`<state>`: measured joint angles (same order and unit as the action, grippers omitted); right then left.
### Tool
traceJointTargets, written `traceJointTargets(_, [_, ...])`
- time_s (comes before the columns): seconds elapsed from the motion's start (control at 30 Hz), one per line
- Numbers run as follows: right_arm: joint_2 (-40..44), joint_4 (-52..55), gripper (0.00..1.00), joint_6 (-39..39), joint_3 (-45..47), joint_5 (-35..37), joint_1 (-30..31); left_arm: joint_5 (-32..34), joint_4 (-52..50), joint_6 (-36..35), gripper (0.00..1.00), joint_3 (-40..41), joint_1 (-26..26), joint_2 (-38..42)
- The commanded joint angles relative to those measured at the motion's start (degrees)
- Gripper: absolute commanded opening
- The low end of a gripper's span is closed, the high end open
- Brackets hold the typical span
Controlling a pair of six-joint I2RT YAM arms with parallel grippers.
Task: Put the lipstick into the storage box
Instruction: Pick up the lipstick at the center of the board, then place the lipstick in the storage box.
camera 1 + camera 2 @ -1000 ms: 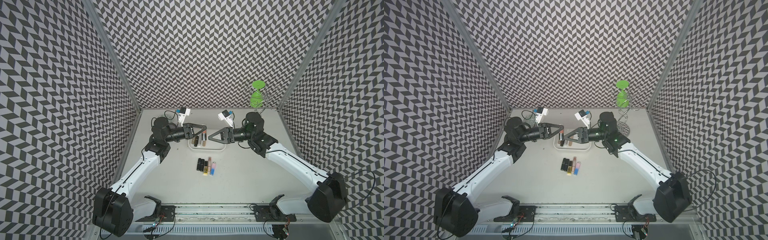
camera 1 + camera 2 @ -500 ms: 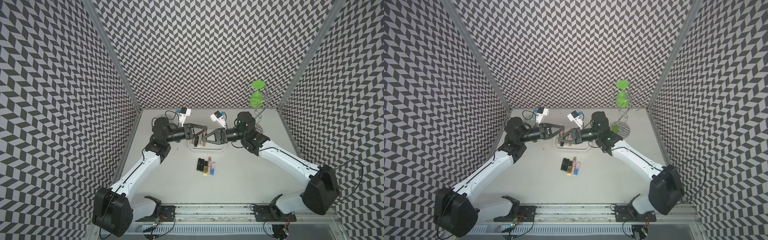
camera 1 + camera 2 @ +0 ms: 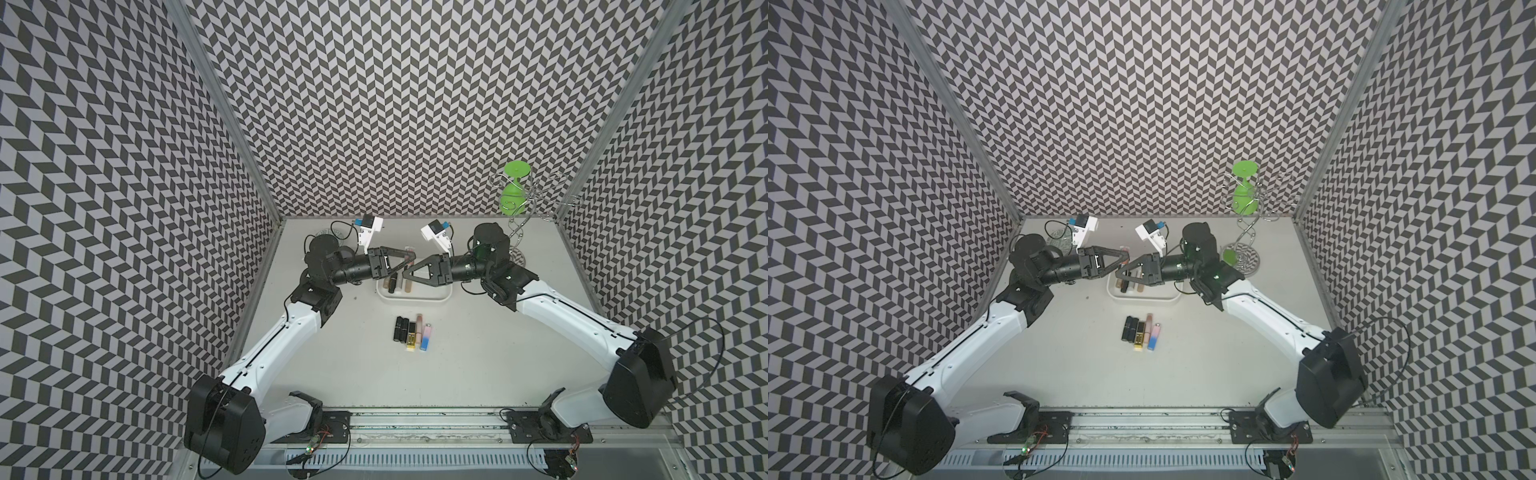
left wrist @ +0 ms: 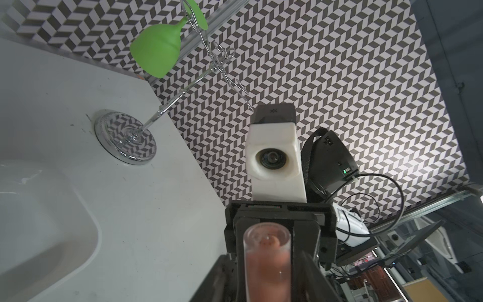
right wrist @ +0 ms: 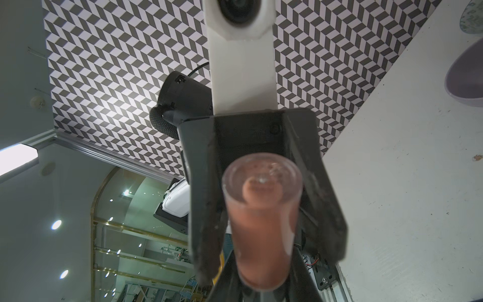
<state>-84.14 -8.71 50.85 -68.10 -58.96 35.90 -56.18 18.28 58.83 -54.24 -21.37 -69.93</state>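
Hovering over the storage box: one pink lipstick, clamped by the right pincer. The left pincer is parted and flanks the tube loosely.
Done: several tubes lie in the box.
Left: this lipstick, plus a row of five on the tabletop.
Only the top views show the box contents and the row. Only the wrist views show the grip, and the right wrist view adds a lilac bowl.

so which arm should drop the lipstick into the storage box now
Right. The right gripper has its jaws closed on the lipstick above the storage box; the left gripper has its jaws spread off the tube. The right probably just lowers and lets go.
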Motion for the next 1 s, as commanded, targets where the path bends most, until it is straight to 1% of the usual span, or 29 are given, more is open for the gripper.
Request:
traceJointTargets(0.0, [0.31,-2.24,0.17,-1.13,-1.76,1.12,0.40,0.52,-2.59,-3.02,0.62,-2.24,0.04,1.03])
traceJointTargets(0.03, [0.51,-1.45,0.17,-1.57,-1.65,1.18,0.45,0.54,-3.17,-3.41,0.73,-2.57,0.23,1.09])
traceJointTargets(0.07, [0.68,-0.71,0.17,-2.15,-1.69,1.30,0.41,0.65,-3.76,-3.68,0.98,-2.91,0.44,1.18])
traceJointTargets(0.2, [0.99,6.10,0.17,-6.09,-2.57,3.81,-0.21,0.99,-5.01,-4.42,0.99,-3.64,1.28,1.66])
traceJointTargets(0.33, [0.64,16.79,0.17,-11.98,-4.59,10.99,-1.45,2.14,-7.83,-6.50,0.99,-4.18,1.78,2.40])
traceJointTargets(0.4, [0.37,22.04,0.17,-14.94,-5.86,16.68,-1.62,4.73,-14.13,-10.39,0.99,-5.21,1.86,2.74])
traceJointTargets(0.47, [-0.68,27.38,0.17,-17.39,-7.86,21.45,-1.69,10.12,-24.54,-16.55,0.99,-7.50,2.13,2.78])
traceJointTargets(0.57, [-3.42,34.13,0.17,-20.31,-11.40,27.21,-1.65,16.05,-33.88,-22.16,0.99,-8.93,2.55,3.49])
traceJointTargets(0.77, [-9.67,43.63,0.18,-24.85,-17.82,37.07,-1.67,23.88,-43.02,-27.95,0.99,-9.93,2.64,4.98])
traceJointTargets(0.87, [-13.42,47.15,0.19,-26.38,-21.39,39.62,-1.70,28.21,-47.12,-30.42,0.99,-9.92,2.64,4.83])
traceJointTargets(0.97, [-17.96,50.49,0.19,-27.70,-24.94,40.32,-1.94,30.33,-49.27,-32.52,0.99,-8.79,2.64,4.63])
